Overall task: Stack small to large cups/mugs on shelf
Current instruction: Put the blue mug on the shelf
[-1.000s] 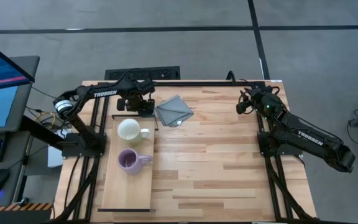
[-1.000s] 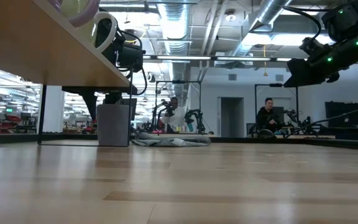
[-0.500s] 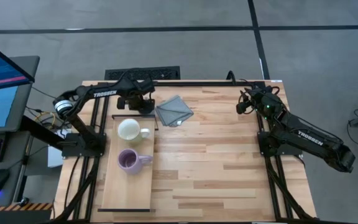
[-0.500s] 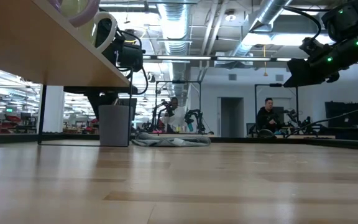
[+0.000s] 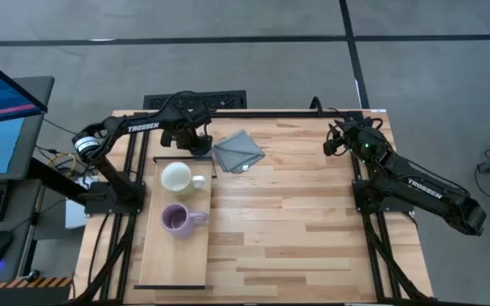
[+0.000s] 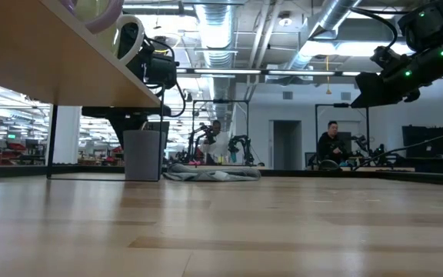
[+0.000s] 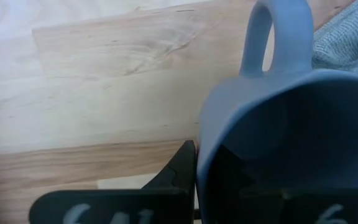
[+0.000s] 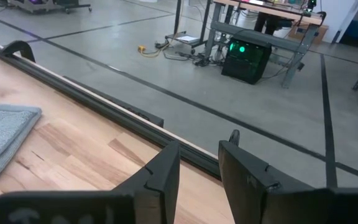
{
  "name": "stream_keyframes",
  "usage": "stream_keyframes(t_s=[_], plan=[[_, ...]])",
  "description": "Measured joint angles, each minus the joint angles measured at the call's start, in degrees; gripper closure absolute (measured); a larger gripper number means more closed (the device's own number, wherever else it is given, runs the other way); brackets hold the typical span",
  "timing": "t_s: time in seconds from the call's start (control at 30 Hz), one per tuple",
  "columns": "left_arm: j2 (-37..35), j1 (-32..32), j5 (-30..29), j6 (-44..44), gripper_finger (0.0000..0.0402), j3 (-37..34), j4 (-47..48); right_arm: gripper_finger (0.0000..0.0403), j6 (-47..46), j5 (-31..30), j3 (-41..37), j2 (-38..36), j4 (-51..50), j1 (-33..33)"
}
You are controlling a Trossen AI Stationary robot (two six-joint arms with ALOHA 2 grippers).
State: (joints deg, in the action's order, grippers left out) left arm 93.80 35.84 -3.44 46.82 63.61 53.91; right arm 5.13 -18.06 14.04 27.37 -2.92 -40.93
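The grey-blue mug stands upright on the tabletop just past the shelf's far end, also seen in the low view. In the high view my left gripper hides it. My left gripper is shut on it. A cream-white mug and a purple mug stand on the pale shelf. My right gripper hangs open over the table's far right corner, holding nothing. My left gripper pinches the grey-blue mug's wall at the rim, about a quarter-turn round from the handle. One finger is outside and the other is inside the cup. The fingers come from above, pointing down. The mug's base rests on the table.
A folded grey cloth lies on the table right of the mug. In the low view the shelf is raised on thin dark legs. People sit in the room beyond the table. Bare planks fill the table's middle and right.
My left gripper has shut on the grey-blue mug's wall near the shelf's far end. The mug still stands on the table in much the same place.
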Motion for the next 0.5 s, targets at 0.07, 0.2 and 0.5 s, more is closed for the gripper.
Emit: stream_keyframes(t_s=[0.07,0.2,0.5], plan=[[0.0,0.0,0.2,-0.9,0.0393,0.0,0.0,0.0269,0.0,0.0,0.0,0.0,0.0,0.0],[0.0,0.0,1.0,-3.0,0.0393,0.0,0.0,0.0269,0.0,0.0,0.0,0.0,0.0,0.0],[0.0,0.0,1.1,-3.2,0.0393,0.0,0.1,0.0269,0.0,0.0,0.0,0.0,0.0,0.0]])
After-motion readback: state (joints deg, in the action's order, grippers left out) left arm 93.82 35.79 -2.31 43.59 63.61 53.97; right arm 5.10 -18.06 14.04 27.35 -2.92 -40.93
